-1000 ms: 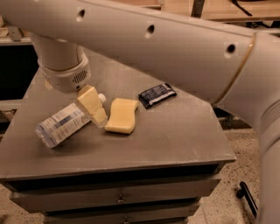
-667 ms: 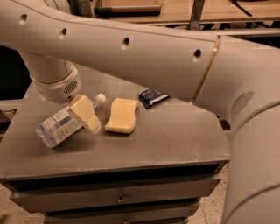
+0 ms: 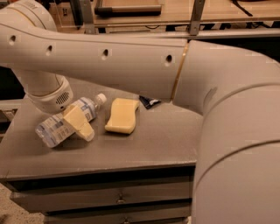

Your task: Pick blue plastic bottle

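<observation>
Grey drawer fronts [image 3: 118, 192] fill the lower edge of the frame, and above them lies the flat grey tabletop [image 3: 157, 140]. On its left part the blue plastic bottle [image 3: 52, 130] lies on its side. Its base points to the lower left and its small white cap [image 3: 101, 97] to the upper right. The cream-coloured gripper [image 3: 79, 123] sits right over the bottle's middle, slanting down toward the lower right and covering part of the pale blue-and-white label. Whether it is open or clamped on the bottle cannot be told from this view. Just to the right of the bottle, apart from it, rests a yellow curved sponge [image 3: 121, 115]. Farther back, a small dark foil packet [image 3: 149, 102] shows partly from under the robot arm [image 3: 131, 61], which spans the upper frame and bulks large on the right. The arm's round wrist housing [image 3: 49, 94] hangs above the bottle at left. A wooden shelf [image 3: 175, 11] runs along the top.
</observation>
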